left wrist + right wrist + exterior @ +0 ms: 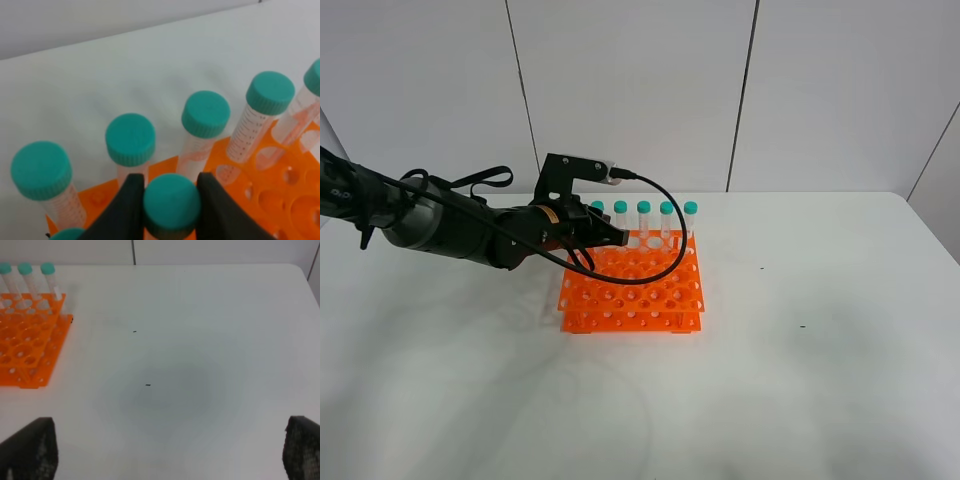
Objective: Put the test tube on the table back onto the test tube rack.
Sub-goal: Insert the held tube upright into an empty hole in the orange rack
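The white tabletop [840,330] carries the orange test tube rack [635,295], which sits left of the middle and nearer the far edge than the near one. The rack's far row is filled: five teal-capped tubes [643,215] stand upright in it, side by side, and another stands in front of them at the rack's left end. The other holes that show hold nothing.

The left arm stretches across from the left edge. The left tool [170,181] hangs over the rack's far left corner, its two black fingers [129,202] pressed against either side of the teal cap of the test tube [171,206]. This tube stands upright just in front of the far row, its long axis vertical, cap up and tip down. Its body is hidden, so I cannot tell whether it sits in a hole.

The right tool [167,440] has its fingers spread wide with nothing between them, over bare tabletop to the right of the rack.
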You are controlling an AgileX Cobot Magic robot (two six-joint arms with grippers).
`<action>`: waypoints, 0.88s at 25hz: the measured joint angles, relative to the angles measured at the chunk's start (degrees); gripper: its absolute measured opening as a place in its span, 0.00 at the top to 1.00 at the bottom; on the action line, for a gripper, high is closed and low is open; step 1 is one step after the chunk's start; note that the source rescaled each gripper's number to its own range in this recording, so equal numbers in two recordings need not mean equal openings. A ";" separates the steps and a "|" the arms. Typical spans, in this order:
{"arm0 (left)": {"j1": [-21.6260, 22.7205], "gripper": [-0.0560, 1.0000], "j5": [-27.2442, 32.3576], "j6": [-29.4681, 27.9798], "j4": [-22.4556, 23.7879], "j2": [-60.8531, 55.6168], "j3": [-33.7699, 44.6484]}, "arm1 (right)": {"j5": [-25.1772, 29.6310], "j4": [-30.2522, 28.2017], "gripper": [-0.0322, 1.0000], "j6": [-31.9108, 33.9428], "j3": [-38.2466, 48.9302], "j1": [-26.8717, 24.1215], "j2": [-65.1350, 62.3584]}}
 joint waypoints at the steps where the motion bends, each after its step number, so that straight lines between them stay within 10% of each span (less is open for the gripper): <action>1: 0.00 0.95 0.00 0.71 0.00 0.00 0.00 | 0.00 0.00 0.00 0.00 0.00 0.00 0.00; 22: 0.00 0.95 1.15 1.85 0.00 0.00 0.00 | 0.00 0.00 0.00 0.00 0.00 0.00 0.00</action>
